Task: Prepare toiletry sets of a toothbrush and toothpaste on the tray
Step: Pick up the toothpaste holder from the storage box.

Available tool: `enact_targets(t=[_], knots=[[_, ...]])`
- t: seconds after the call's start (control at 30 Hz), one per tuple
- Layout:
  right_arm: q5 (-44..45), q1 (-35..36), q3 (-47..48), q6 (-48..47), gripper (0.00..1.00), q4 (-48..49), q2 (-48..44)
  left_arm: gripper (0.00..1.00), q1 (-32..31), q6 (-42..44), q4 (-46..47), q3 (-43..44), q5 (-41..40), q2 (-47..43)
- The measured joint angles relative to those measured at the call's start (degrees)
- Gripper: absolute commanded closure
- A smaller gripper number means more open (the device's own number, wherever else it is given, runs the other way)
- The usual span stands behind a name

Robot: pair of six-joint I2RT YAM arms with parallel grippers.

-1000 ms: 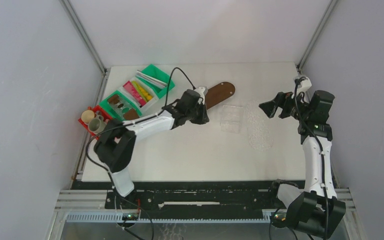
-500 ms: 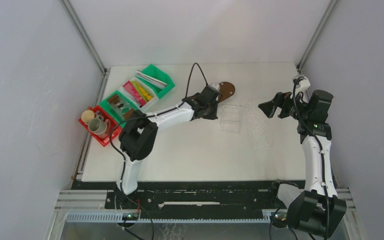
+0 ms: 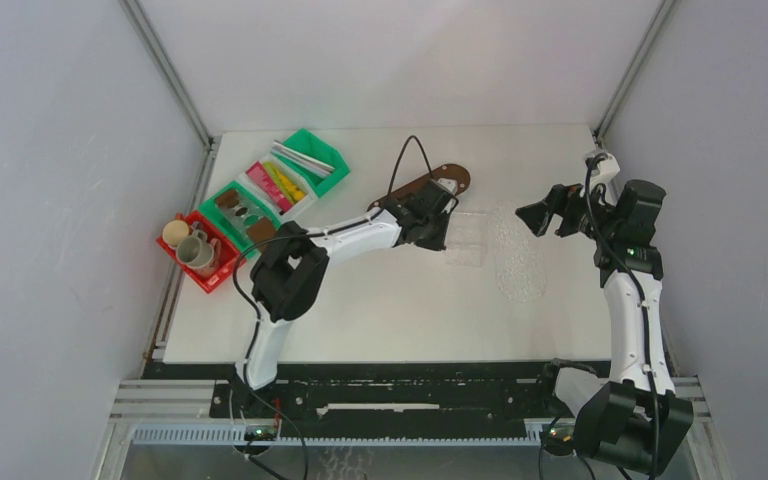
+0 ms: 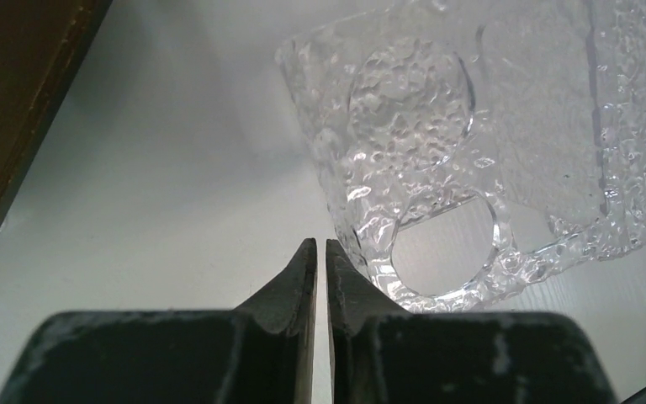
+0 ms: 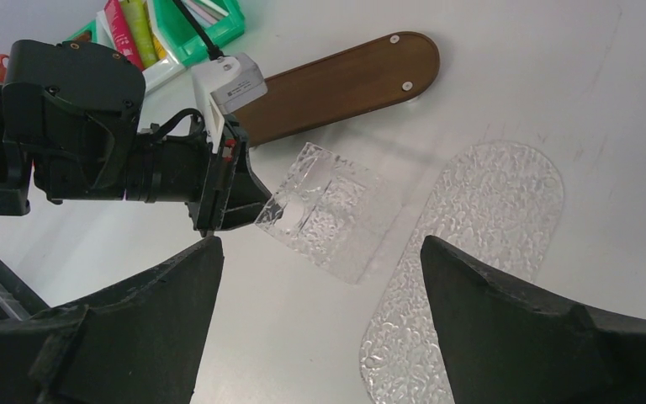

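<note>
1. Hands first: our left hand (image 4: pixel 320 247) is closed on nothing, its tips low over the white surface (image 3: pixel 390 300), just beside a corner of the clear rectangular tray (image 4: pixel 505 126). Our right hand (image 5: pixel 318 252) hangs wide open above the right side.
2. At the far left we see a red bin (image 3: pixel 212 279) holding a beige cup (image 3: pixel 174 232) and a grey mug (image 3: pixel 196 250).
3. Next comes a green bin (image 3: pixel 222 190) with brownish cups (image 3: pixel 228 200).
4. A white bin (image 3: pixel 303 203) holds the pink and yellow-green tubes (image 3: pixel 276 183).
5. Behind it, another green bin (image 3: pixel 332 163) holds the toothbrushes (image 3: pixel 303 158), well apart from every tray.
6. The brown wooden tray (image 5: pixel 345 80) lies mid-surface, its left end under our left arm.
7. The clear oval tray (image 5: pixel 484 244) lies just right of the rectangular one.
</note>
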Motion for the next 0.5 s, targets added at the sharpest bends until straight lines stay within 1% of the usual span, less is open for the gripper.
enact_targets(t=[0.5], knots=[[0.17,0.28,0.0,0.0,0.04,0.0,0.02,0.86,-1.29,2.25,-0.37,3.58,1.9,2.56]])
